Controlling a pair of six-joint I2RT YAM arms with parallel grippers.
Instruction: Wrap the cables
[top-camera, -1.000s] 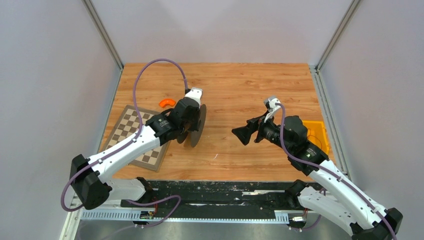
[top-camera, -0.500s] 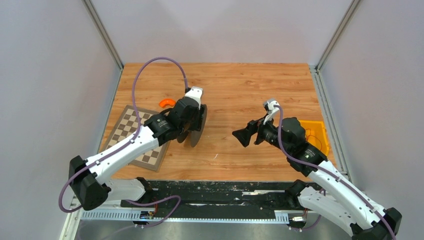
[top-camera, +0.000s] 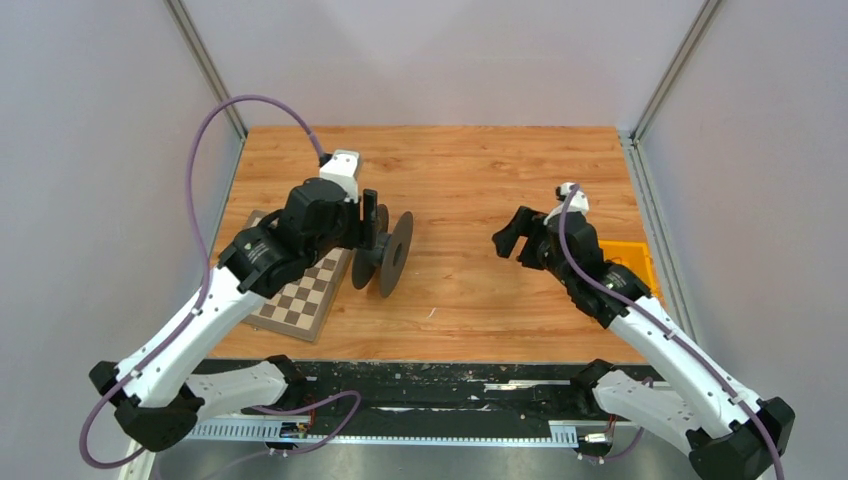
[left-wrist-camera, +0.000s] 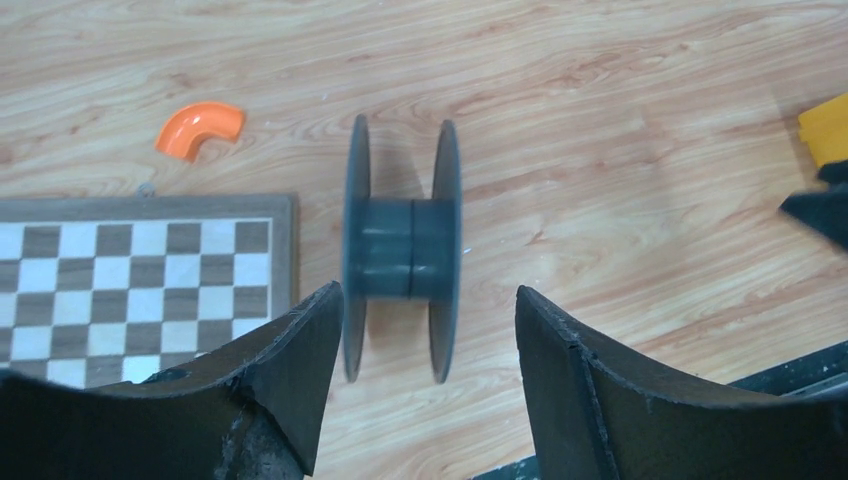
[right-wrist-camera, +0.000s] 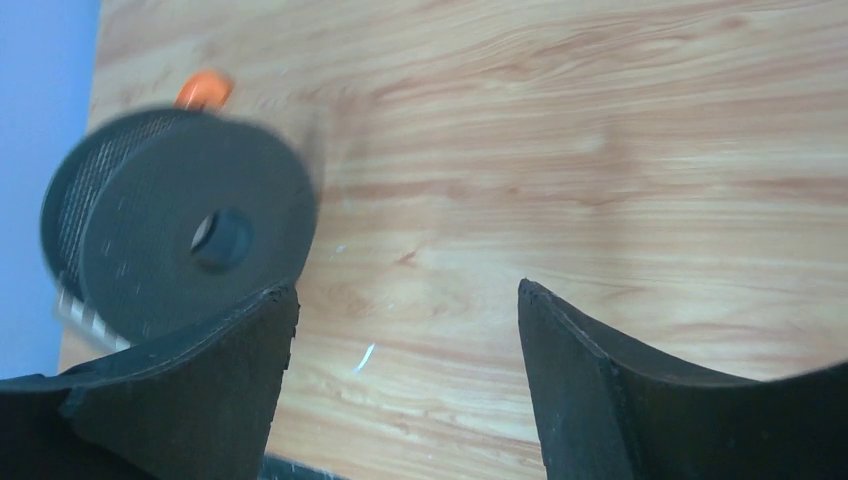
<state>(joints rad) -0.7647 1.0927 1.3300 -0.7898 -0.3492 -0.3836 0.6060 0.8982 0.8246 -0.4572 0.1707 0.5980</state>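
Wire is too thin for you to make out. One black spool (left-wrist-camera: 400, 250) stands on its rims on the tabletop (left-wrist-camera: 620, 150), beside one chessboard (left-wrist-camera: 130, 290). Your left fingers (left-wrist-camera: 290, 400) and right fingers (right-wrist-camera: 200, 390) are spread, holding nothing. One yellow tray (left-wrist-camera: 828, 128) is cut off.

the left gripper (left-wrist-camera: 428, 292) opens, its jaws now apart, and pulls back toward the chessboard (top-camera: 300, 305); the right gripper (top-camera: 512, 232) retreats rightward, away from the spool.
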